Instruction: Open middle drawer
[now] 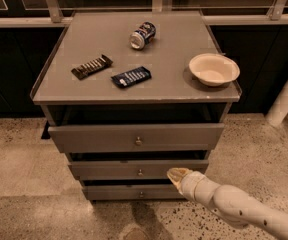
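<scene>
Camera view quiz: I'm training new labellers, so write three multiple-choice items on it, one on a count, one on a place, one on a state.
1. How many drawers has the cabinet?
A. two
B. four
C. three

2. Where is the gripper?
A. above the cabinet's top
B. before the middle drawer, right of its knob
C. left of the cabinet

3. How is the can?
A. lying on its side
B. upright
C. inside a drawer

Answers: C, three fronts are stacked, each with a knob; B, its tip shows against that front, right of the knob; A, its body lies along the top.
</scene>
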Tool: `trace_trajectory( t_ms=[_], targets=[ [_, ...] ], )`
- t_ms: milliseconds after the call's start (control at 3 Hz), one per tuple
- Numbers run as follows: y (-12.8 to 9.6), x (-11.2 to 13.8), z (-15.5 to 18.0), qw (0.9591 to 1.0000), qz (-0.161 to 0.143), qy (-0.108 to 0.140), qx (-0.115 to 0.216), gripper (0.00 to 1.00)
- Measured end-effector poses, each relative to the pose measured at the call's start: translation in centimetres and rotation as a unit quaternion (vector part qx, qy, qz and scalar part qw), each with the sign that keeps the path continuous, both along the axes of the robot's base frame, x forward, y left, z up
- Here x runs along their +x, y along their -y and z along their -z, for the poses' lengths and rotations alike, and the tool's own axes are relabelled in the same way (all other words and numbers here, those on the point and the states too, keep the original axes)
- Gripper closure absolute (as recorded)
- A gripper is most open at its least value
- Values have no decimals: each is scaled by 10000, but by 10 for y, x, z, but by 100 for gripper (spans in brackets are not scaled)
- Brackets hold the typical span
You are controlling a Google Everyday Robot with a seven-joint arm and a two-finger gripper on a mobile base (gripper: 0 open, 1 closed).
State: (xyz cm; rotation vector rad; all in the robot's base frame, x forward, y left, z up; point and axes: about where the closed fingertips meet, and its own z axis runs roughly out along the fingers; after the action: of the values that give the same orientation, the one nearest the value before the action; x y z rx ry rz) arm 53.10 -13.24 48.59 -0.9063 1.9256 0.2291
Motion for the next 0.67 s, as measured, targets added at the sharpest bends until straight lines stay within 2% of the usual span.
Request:
trace_trajectory(
  t_ms=[667],
  targets=[
    [6, 59, 16, 9990, 45, 377, 237, 100]
  ],
)
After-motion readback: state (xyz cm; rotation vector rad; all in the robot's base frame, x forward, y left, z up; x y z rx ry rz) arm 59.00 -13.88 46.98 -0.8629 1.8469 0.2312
